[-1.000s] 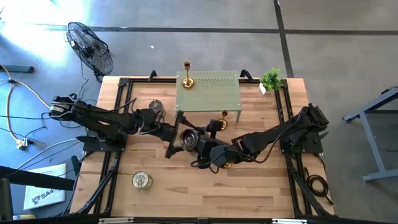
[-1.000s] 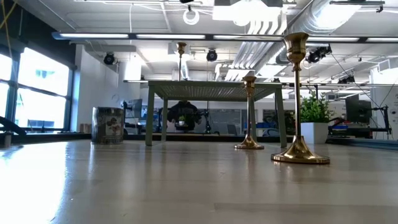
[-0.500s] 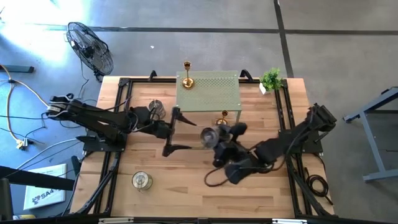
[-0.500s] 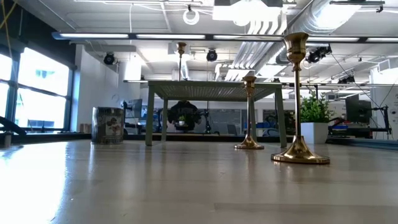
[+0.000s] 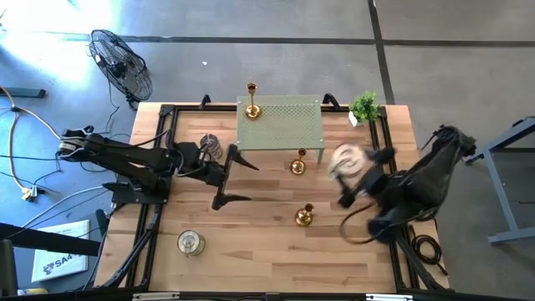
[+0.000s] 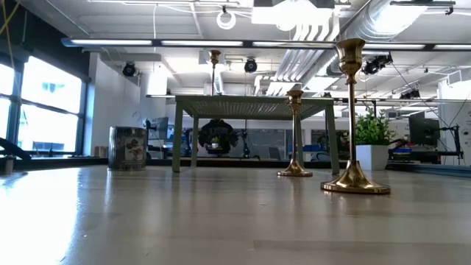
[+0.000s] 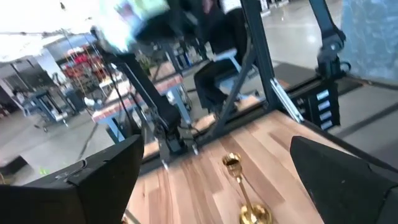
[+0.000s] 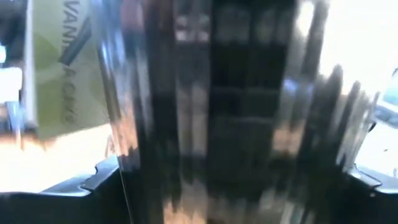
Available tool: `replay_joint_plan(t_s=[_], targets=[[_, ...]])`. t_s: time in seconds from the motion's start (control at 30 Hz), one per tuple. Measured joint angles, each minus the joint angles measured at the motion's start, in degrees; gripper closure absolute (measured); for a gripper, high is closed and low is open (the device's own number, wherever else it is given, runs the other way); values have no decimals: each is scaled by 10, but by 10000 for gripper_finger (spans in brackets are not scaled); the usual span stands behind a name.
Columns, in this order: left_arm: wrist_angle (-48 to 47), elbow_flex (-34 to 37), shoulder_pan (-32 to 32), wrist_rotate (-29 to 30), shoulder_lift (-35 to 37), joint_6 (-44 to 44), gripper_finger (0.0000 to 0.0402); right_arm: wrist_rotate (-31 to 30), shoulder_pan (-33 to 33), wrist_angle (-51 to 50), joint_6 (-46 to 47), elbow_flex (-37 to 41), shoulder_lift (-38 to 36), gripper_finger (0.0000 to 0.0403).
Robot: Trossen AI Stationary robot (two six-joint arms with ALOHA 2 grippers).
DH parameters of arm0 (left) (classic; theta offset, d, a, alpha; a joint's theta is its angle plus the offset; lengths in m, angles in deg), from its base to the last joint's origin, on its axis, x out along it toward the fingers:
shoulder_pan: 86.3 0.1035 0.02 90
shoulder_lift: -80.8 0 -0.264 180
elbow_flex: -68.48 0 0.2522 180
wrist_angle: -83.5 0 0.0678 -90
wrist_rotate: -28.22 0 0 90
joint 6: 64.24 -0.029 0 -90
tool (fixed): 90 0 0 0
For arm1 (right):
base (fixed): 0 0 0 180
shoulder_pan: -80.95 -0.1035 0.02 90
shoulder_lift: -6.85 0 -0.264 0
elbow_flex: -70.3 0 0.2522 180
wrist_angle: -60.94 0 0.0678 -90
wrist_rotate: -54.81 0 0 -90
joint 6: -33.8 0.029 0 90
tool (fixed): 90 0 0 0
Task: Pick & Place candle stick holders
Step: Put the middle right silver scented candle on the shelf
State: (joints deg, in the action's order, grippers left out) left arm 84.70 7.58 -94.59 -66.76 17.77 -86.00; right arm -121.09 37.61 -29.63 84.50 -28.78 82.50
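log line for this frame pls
right gripper: shut on silver jar holder, lifted over table's right side | left gripper: open, empty, left of centre | gold holders standing

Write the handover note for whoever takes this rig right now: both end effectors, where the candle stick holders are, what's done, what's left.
Left end effector: open, empty, over the table left of centre.
Right end effector: shut on a silver jar holder, carried above the table's right side.
Other holders: one gold holder on the green stand's back left corner; two gold holders on the wood, one by the stand's front edge, one nearer the front; one silver jar left of the stand; one silver jar front left.
Done: one gold holder on the stand, one jar lifted.
Left: set the carried jar down; its destination cannot be told.
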Motion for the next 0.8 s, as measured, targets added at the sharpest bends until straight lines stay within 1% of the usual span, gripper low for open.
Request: replay_joint_plan(t_s=[0.1,0.2,0.3,0.43,0.8], targets=[[-25,0,0,0,2,0,2,-31,-19,-93,112,0,-37,54],[-45,0,0,0,2,0,2,-43,-26,-131,165,-1,-55,54],[-55,0,0,0,2,0,2,-40,-10,-131,152,0,-61,54],[-59,0,0,0,3,0,2,-40,26,-132,144,0,-67,54],[-62,0,0,2,4,-7,2,-42,183,-127,114,0,-97,50]])
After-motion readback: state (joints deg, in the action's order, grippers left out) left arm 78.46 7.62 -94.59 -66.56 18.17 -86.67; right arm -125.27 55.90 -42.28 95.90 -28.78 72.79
